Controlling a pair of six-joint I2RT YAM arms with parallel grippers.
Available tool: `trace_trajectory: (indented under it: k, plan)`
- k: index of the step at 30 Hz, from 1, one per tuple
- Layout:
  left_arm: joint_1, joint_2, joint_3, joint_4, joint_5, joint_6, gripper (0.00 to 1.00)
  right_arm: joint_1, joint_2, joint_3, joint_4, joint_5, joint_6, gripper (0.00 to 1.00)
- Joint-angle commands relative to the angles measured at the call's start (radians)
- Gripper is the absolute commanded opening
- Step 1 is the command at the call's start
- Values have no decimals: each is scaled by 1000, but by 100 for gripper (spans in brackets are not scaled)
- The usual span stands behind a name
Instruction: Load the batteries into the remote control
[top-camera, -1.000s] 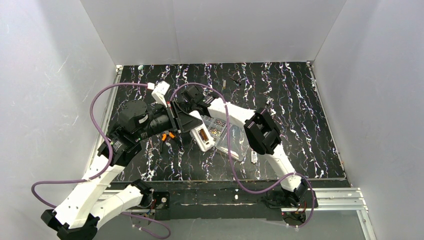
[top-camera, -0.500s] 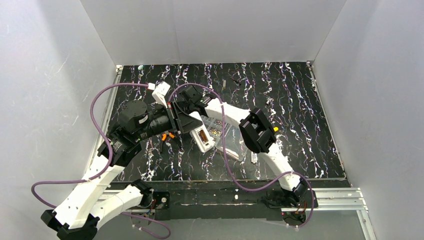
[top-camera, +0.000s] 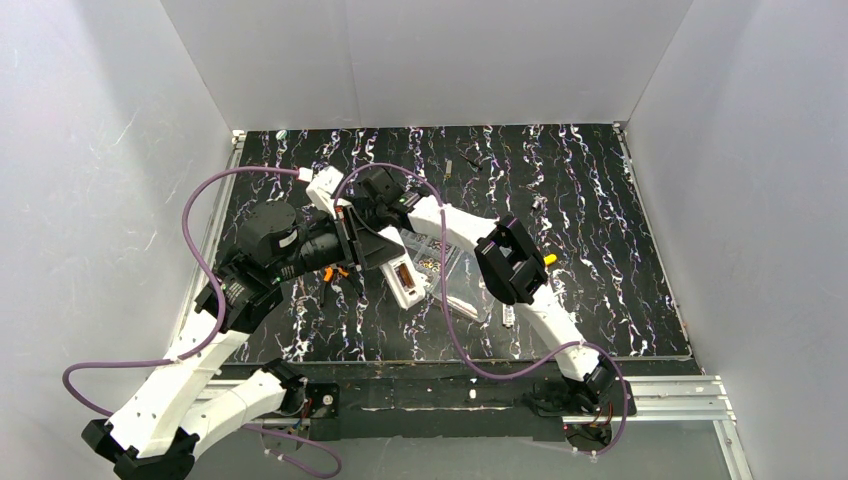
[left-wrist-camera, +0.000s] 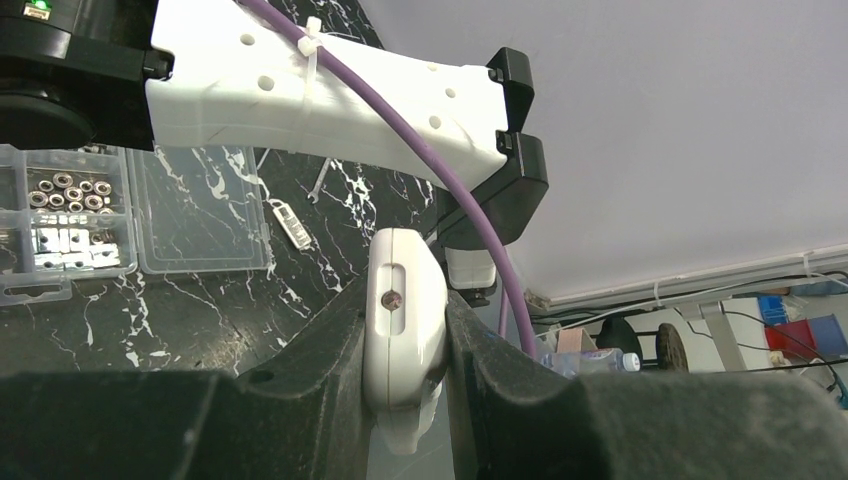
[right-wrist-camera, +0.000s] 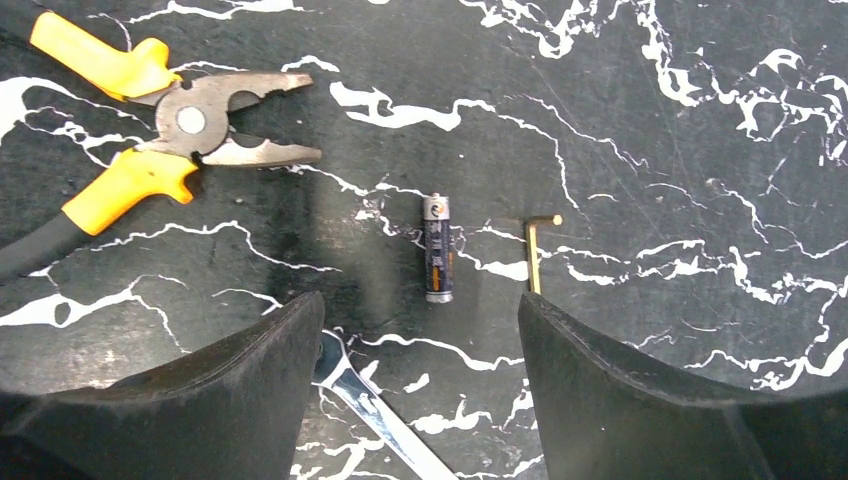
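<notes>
The remote control (left-wrist-camera: 404, 325) is a slim white bar clamped between the fingers of my left gripper (left-wrist-camera: 405, 345), which is shut on it and holds it above the table. From above, the remote (top-camera: 403, 278) sticks out toward the table's middle with its open battery bay facing up. One battery (right-wrist-camera: 437, 262), dark with an orange band, lies loose on the black marbled table. My right gripper (right-wrist-camera: 420, 390) hovers over the table just short of it, open, with nothing between its fingers. In the top view the right gripper (top-camera: 372, 195) sits behind the left wrist.
Orange-handled pliers (right-wrist-camera: 150, 130) lie to the battery's left, a brass hex key (right-wrist-camera: 533, 255) to its right, and a steel wrench (right-wrist-camera: 385, 425) under the left finger. The clear organiser box (top-camera: 447, 268) lies beside the remote. A yellow screwdriver handle (top-camera: 549, 258) shows by the right elbow.
The right arm's elbow has swung left and its wrist has shifted slightly left and back. The left gripper and the remote have edged a little left, still gripped.
</notes>
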Motion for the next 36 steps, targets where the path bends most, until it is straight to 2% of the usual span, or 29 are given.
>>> trace_trajectory:
  k: [1,20,36]
  plan:
    - [5,-18,20,26,35,23,0,-9,22,40,24,10,-18,78]
    - [5,-22,10,22,33,32,0,9,34,36,-4,53,-72,76]
    - [5,-23,8,14,30,40,0,9,39,25,-10,63,-117,70]
